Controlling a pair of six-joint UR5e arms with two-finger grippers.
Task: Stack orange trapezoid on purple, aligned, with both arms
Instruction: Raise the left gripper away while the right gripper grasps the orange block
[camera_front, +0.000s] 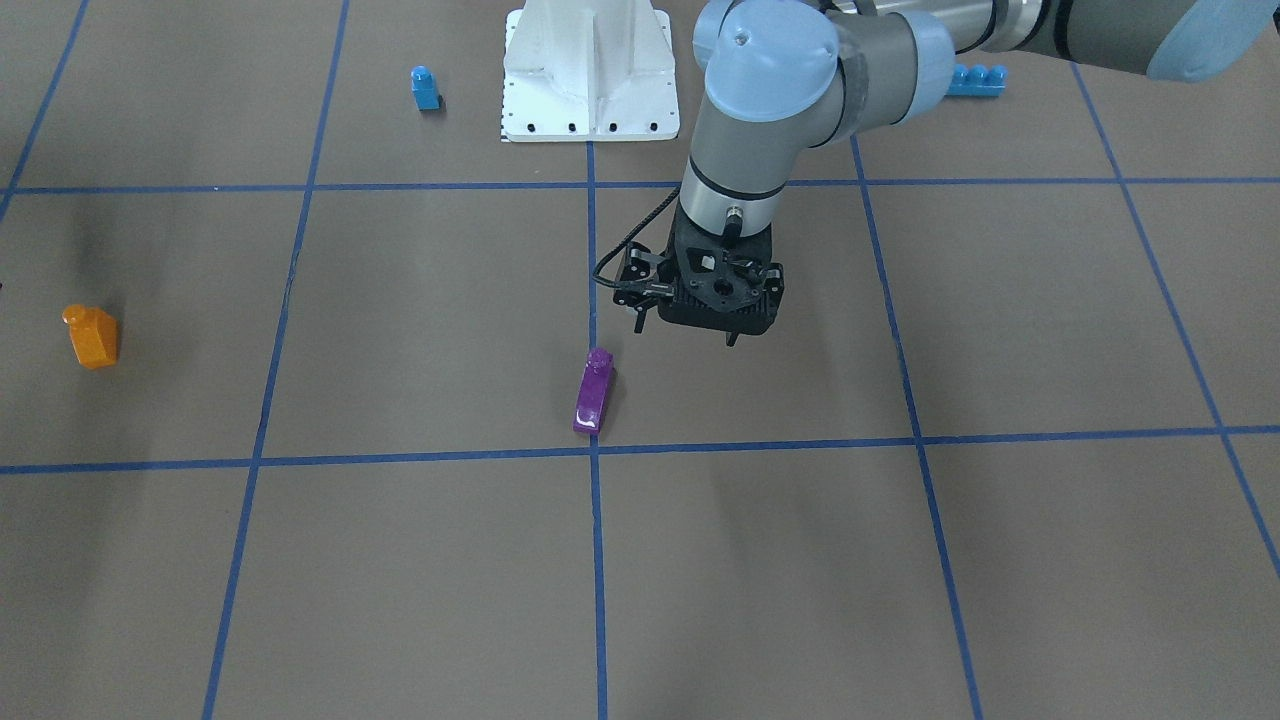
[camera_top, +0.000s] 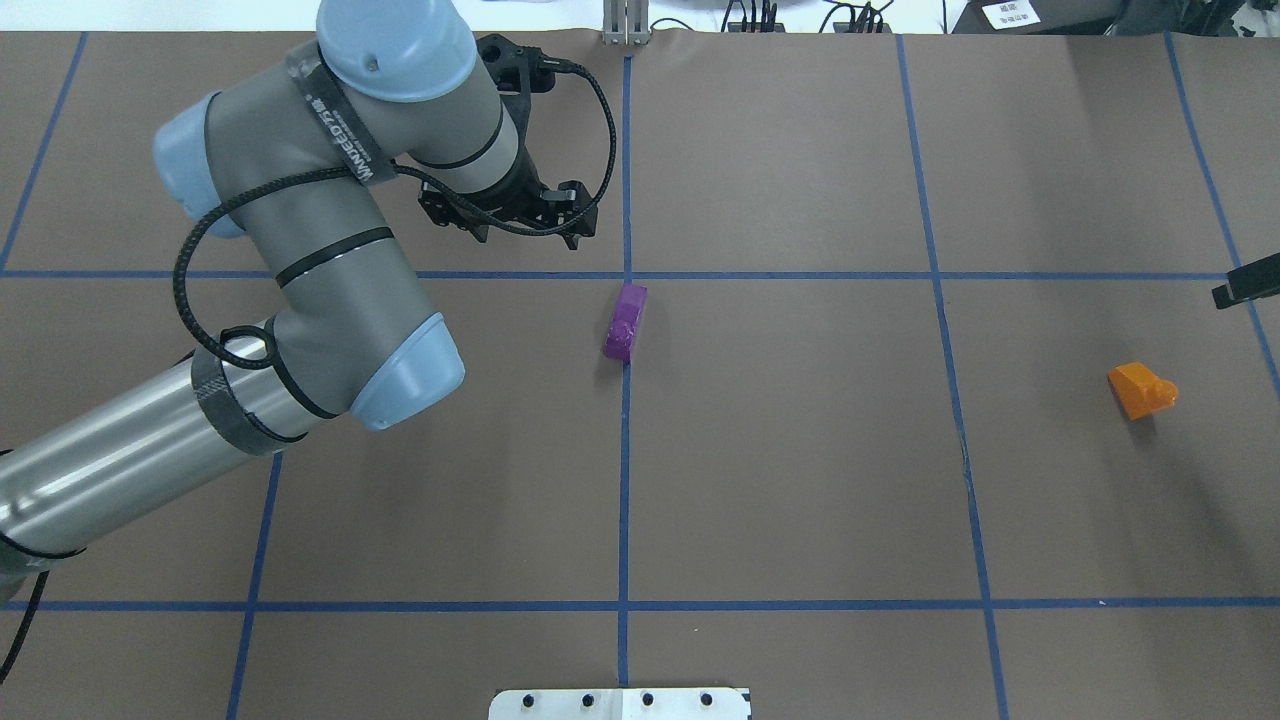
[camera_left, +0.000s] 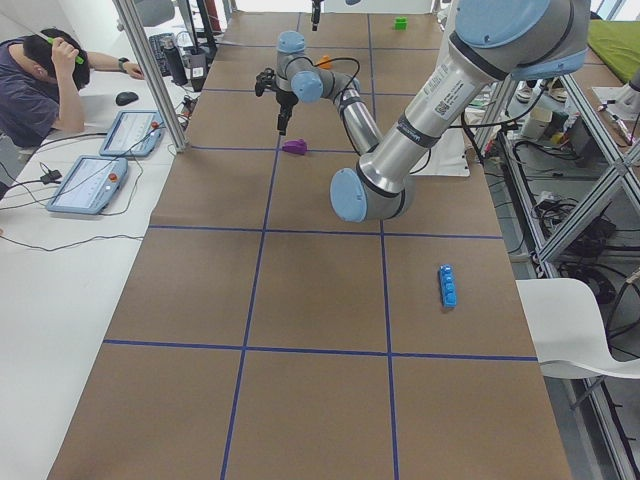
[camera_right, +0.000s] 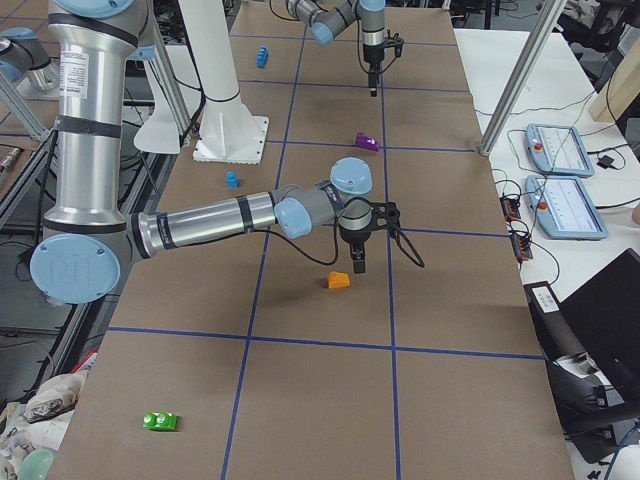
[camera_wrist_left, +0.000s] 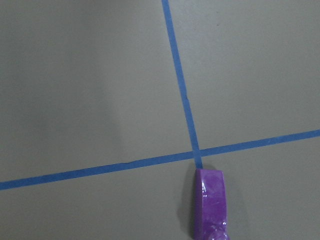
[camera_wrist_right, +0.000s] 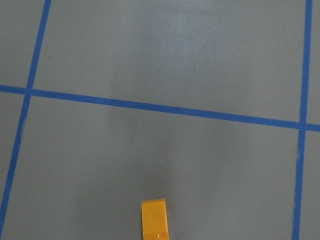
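The purple brick (camera_front: 594, 392) lies on the brown table by a blue tape crossing; it also shows in the overhead view (camera_top: 626, 320) and at the bottom of the left wrist view (camera_wrist_left: 212, 205). My left gripper (camera_front: 685, 335) hovers above the table, to my left of it, open and empty, fingers pointing down. The orange trapezoid (camera_front: 93, 337) sits far off on my right side (camera_top: 1140, 390). My right gripper (camera_right: 357, 268) hovers just beyond and above it; I cannot tell its jaw state. The orange's edge shows in the right wrist view (camera_wrist_right: 154, 218).
A small blue single-stud brick (camera_front: 425, 88) sits near the white robot base (camera_front: 590, 80). A long blue brick (camera_front: 975, 80) lies behind my left arm. A green brick (camera_right: 160, 421) lies far to my right. An operator (camera_left: 40, 80) and tablets sit beside the table.
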